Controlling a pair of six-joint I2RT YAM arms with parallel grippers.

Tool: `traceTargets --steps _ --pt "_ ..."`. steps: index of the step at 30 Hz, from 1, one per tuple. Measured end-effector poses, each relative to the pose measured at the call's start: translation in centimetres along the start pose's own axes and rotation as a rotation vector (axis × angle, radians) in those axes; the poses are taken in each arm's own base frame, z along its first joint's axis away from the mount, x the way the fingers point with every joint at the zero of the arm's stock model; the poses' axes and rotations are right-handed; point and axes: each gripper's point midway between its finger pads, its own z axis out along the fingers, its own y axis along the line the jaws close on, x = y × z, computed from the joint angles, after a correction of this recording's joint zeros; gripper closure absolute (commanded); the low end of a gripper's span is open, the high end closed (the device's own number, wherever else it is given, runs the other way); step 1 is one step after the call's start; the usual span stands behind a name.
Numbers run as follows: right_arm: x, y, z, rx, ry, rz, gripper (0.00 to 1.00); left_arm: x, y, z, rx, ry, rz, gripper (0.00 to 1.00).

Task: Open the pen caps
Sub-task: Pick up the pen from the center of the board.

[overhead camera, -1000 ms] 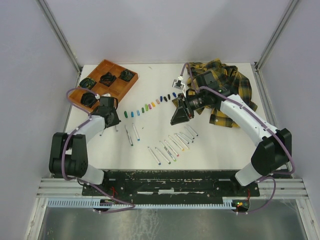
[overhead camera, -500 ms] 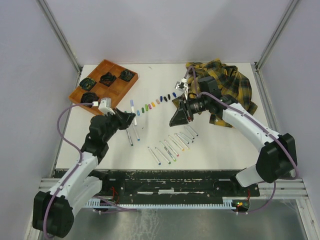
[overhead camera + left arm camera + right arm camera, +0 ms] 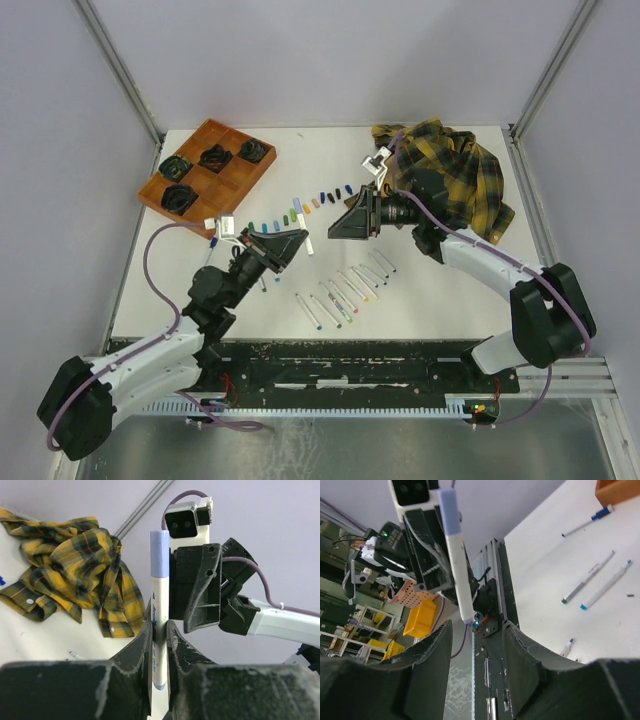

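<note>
Marker (image 3: 159, 595) lower end hidden between left tool (image 3: 159, 630) fingers; plaid shirt (image 3: 65, 575) cut off by left edge.

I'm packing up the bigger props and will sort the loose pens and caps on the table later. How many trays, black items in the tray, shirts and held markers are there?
Wooden tray: 1
Black items in the tray: 4
Plaid shirt: 1
Capped marker held in the left gripper: 1
Total: 7
</note>
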Motion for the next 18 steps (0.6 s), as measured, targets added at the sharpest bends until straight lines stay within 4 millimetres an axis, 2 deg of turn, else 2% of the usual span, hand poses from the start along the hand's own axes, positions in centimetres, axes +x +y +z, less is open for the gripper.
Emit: traceTargets --steps 4,8,13,18 --pt "-1.4 1.7 0.1 -0.055 -0.045 -0.049 0.42 0.7 -0.9 0.5 0.023 -0.024 -0.024 0.97" --pt "-1.6 2.9 0.3 -0.1 -0.055 -0.072 0.4 0.9 -1.6 0.9 0.04 -0.049 -0.041 0.97" --pt "-0.9 3.8 0.8 -0.132 -0.031 -0.082 0.39 0.2 -3.0 0.9 0.078 -0.092 -0.061 0.97" --pt "0.2 4.8 1.6 -0.165 0.005 -0.092 0.41 0.3 -3.5 1.0 0.089 -0.101 -0.071 0.97"
